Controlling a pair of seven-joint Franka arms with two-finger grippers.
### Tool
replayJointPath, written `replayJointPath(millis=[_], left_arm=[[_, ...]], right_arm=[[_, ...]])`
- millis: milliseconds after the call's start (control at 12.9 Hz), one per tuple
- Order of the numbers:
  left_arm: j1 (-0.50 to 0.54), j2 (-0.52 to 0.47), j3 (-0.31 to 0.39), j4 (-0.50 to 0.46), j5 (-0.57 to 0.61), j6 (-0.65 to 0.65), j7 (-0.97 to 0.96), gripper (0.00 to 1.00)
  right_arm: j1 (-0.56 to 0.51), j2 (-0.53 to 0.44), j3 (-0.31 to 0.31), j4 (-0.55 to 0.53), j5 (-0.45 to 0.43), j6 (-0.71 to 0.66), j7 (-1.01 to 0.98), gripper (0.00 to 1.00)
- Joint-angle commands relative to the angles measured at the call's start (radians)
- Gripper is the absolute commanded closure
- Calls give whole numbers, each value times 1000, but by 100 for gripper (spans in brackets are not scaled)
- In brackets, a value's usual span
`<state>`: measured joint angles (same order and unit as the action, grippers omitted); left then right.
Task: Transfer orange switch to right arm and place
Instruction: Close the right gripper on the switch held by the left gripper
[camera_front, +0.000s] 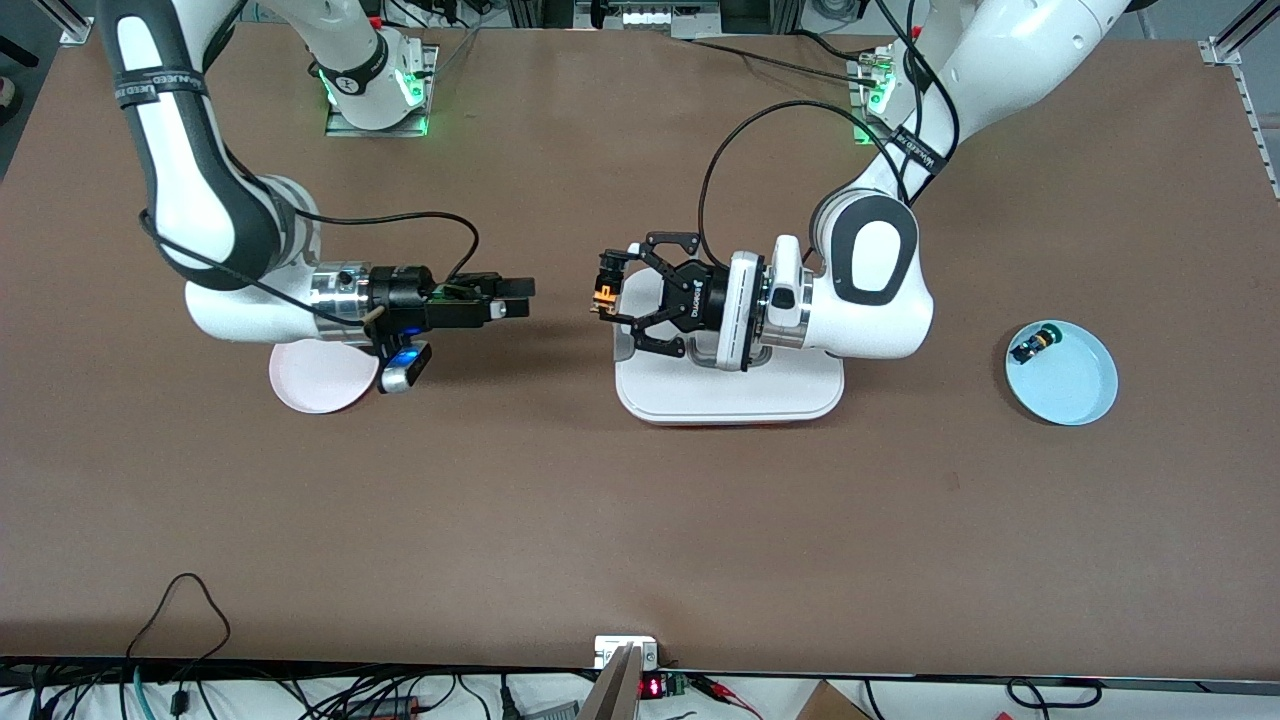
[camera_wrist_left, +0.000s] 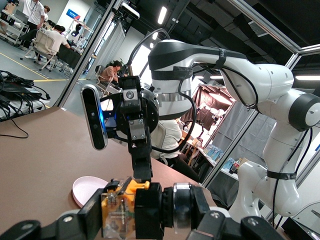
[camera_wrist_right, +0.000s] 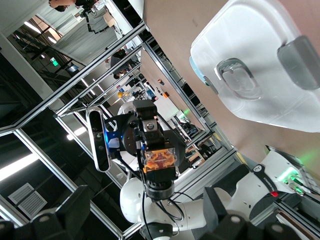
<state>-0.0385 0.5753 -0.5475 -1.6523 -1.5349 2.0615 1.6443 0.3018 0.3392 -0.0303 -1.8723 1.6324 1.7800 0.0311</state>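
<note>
Brown table (camera_front: 640, 520) carries white tray (camera_front: 727, 395), pink plate (camera_front: 315, 378), blue dish (camera_front: 1075, 395) holding green-capped switch (camera_front: 1032, 346). Left gripper (camera_front: 608, 298) over tray edge, fingers clamped on orange switch (camera_front: 605, 293). Right gripper (camera_front: 520, 297) facing it, near but apart, jaws open, nothing held.

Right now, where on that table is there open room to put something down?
Bare table runs wide between the white tray and the front camera, also between tray and blue dish. It is crowded where the left gripper, holding the orange switch, faces the right gripper near the pink plate.
</note>
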Motion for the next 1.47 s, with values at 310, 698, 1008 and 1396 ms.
replayJointPath(millis=[310,698,1008,1396], left_arm=[[2,-3,3,2,-34,8,45,93],[3,-3,3,2,-34,6,45,93],[3,-5,3,2,-34,6,45,94],[2,-6,3,2,-34,6,43,94]], right_arm=[[6,-71,113,-93,112,186,9,0],[63,-59,122,-107,185,222,9,0],[100,-52,125,-107,250,256,9,1],[99,-48,124,-103,257,254,10,9]])
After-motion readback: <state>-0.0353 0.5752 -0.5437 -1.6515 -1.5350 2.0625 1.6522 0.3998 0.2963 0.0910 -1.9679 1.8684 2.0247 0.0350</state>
